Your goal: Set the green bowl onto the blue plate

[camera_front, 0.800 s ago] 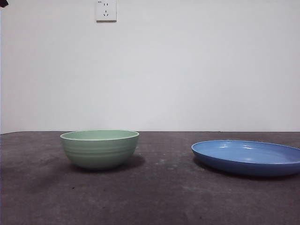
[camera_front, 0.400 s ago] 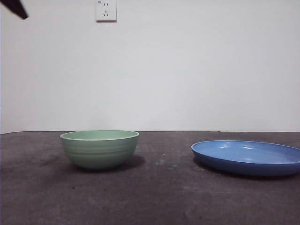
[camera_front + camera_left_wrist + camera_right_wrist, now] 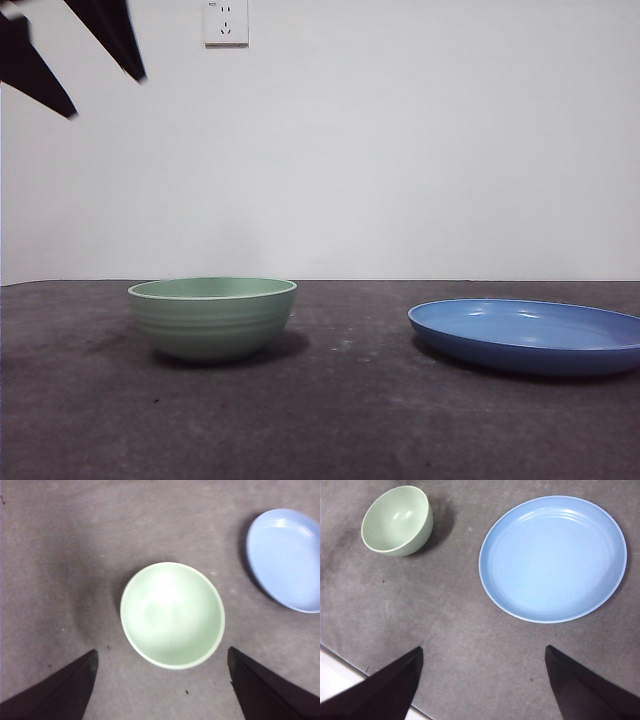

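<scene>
The green bowl (image 3: pixel 212 318) sits upright on the dark table (image 3: pixel 340 420), well apart from the blue plate (image 3: pixel 530 335), which is empty; both untouched, so the step in hand looks like the approach w/ nothing grasped yet. Left gripper (image 3: pixel 162 662) hangs above the bowl, jaws spread wide, showing as dark tips high in the front cam, & next it needs to drop so one jaw goes inside the rim, then pinch the wall. Right gripper (image 3: pixel 482 652) waits over the plate side, jaws also spread.

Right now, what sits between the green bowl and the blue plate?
Nothing: only bare dark table separates the green bowl and blue plate, clearest in the right wrist view.
</scene>
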